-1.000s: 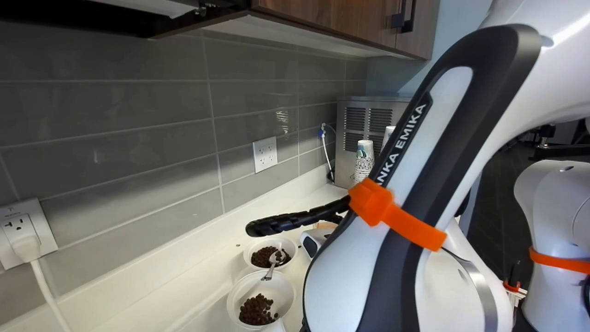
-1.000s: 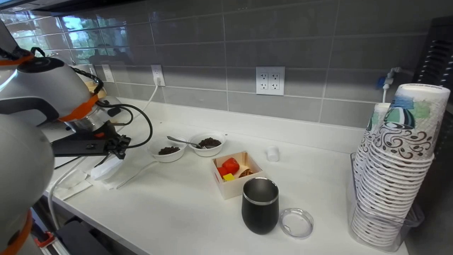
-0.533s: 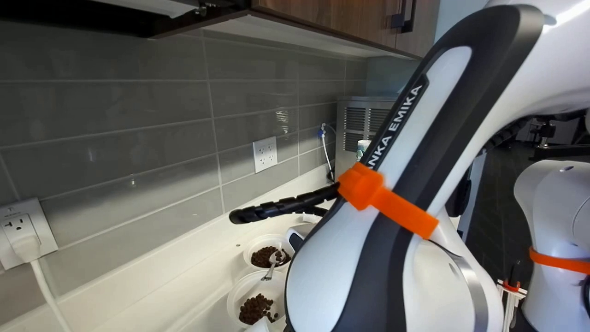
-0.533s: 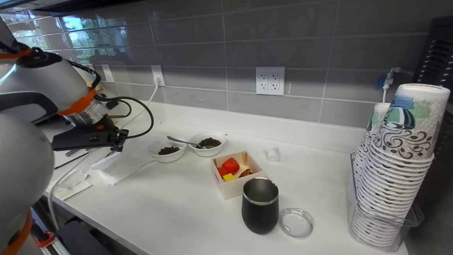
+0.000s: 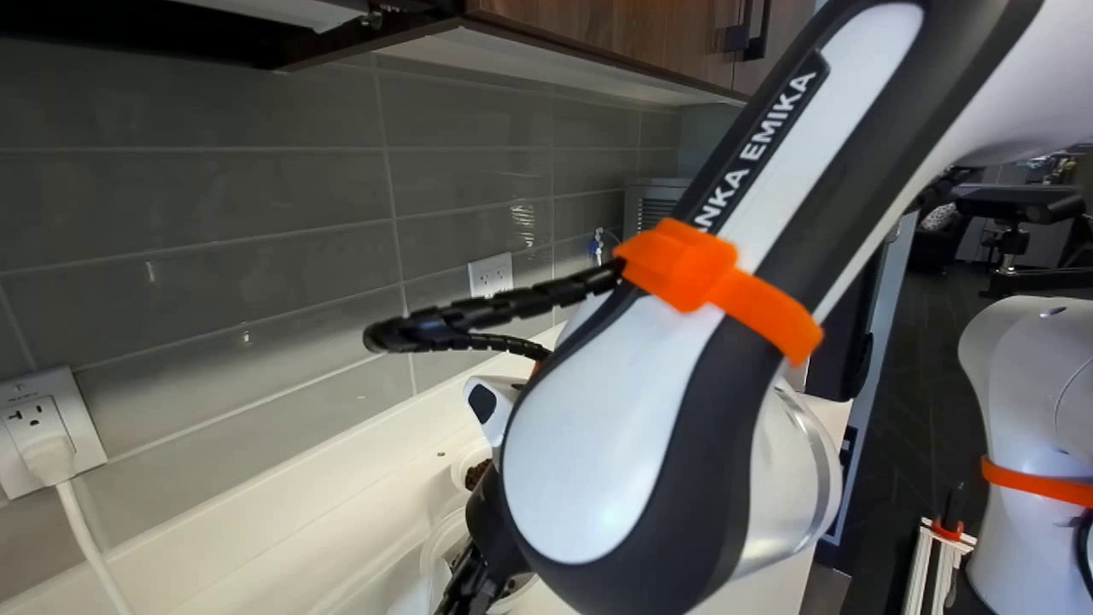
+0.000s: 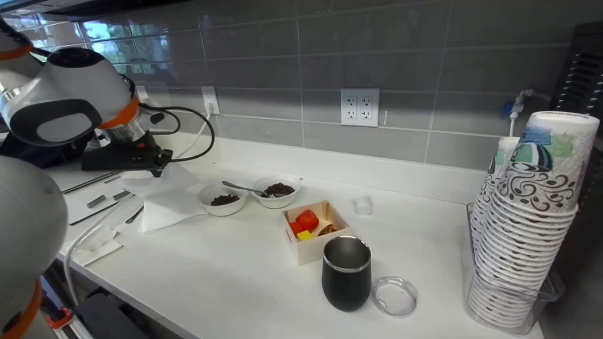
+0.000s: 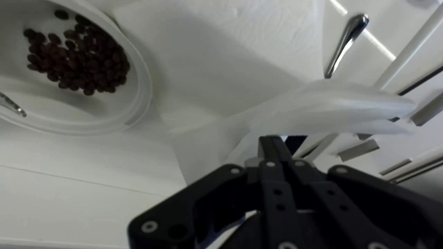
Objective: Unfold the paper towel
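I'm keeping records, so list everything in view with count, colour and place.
counter: one, white, against wall
wall: one, grey, behind counter
outlets: at least two, white, on wall
cupboard: one, brown, above counter
bowls: two, white, on counter
bits: many, brown, in bowls
spoon: one, silver, in bowl
paper towel: one, white, beside bowl
utensil handle: one, silver, beside paper towel
box: one, pale, beside tumbler
pieces: several, mostly red, in box
tumbler: one, black, beside box
lid: one, clear, beside tumbler
cylinder: one, white, between tumbler and wall
cups: two stacks, patterned white, in clear bin
arm: one, mostly white, above counter
fingers: two, black, shut on paper towel
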Motion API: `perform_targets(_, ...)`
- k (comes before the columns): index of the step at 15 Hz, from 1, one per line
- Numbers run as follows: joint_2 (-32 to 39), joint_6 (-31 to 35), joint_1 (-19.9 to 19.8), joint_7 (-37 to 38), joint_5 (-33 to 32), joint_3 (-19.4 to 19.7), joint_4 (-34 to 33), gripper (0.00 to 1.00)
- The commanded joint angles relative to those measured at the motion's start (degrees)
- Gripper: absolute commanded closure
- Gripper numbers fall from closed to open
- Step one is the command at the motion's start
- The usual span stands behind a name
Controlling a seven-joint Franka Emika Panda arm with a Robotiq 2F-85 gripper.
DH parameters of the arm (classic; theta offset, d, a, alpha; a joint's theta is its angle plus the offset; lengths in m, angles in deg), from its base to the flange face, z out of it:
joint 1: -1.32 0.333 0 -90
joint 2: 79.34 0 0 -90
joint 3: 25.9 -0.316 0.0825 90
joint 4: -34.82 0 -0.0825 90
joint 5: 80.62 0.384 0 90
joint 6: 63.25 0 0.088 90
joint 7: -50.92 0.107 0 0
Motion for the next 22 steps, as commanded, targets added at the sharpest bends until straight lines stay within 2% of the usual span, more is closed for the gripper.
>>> perform_targets(1,-3.8,-4.86,-2.41,4.52,-5.04,1.22,-2.19,1.0)
perform_targets(7,-4.17,-7.47,-4.56,11.07,-10.25,1.09,-6.24,1.0)
perform_targets(11,-7.17,-9.19,-3.49,10.26,-7.48,1.44,-7.95,1.0)
perform_targets(16,-13.55,-8.74,-4.71,13.9,-8.96,0.86,-2.25,1.0)
perform_targets(22,-23.47,-10.67,-8.13,20.12,-10.2,-2.03,10.54,1.0)
